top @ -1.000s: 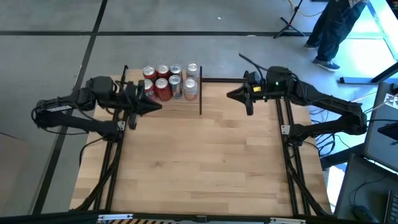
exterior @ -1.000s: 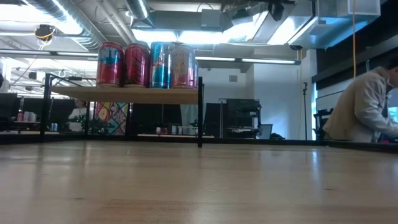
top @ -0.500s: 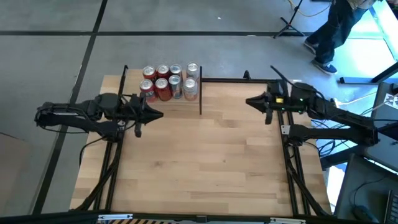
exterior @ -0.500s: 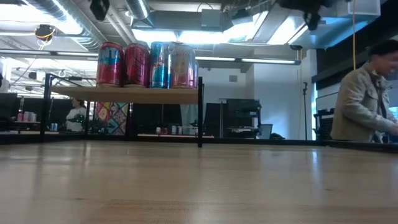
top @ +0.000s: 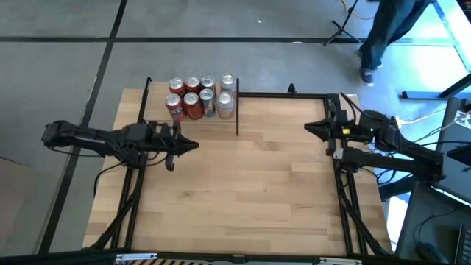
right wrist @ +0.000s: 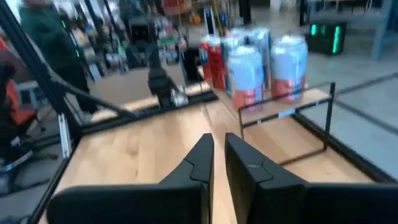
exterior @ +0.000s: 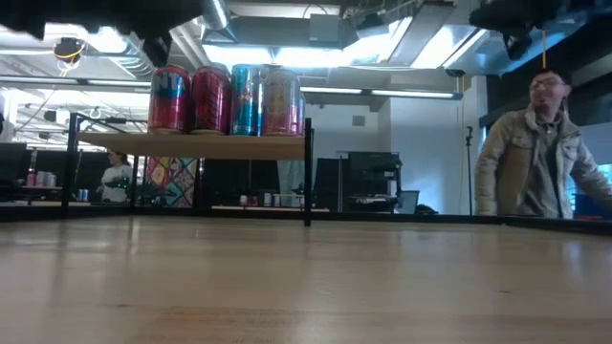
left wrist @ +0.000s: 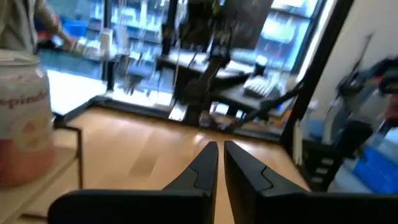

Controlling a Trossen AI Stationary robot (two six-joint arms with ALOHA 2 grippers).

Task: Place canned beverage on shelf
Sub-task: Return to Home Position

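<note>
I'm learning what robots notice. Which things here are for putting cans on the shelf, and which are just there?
For the job:
- the cans, all standing on the shelf
- the left gripper and the right gripper, both shut and empty

Just there:
- the table
- the people in the room around it

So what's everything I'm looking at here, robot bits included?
Cans: eight; red, blue and orange-and-silver; two rows of four on the shelf.
Shelf: one; light wood with black posts; table's far edge, on the left arm's side.
Table: one; light wood, black frame.
People: at least three; one in a tan jacket, standing beyond the table.
Left hand: black; shut, empty; in front of the shelf.
Right hand: black; shut, empty; near the table's right edge.
</note>
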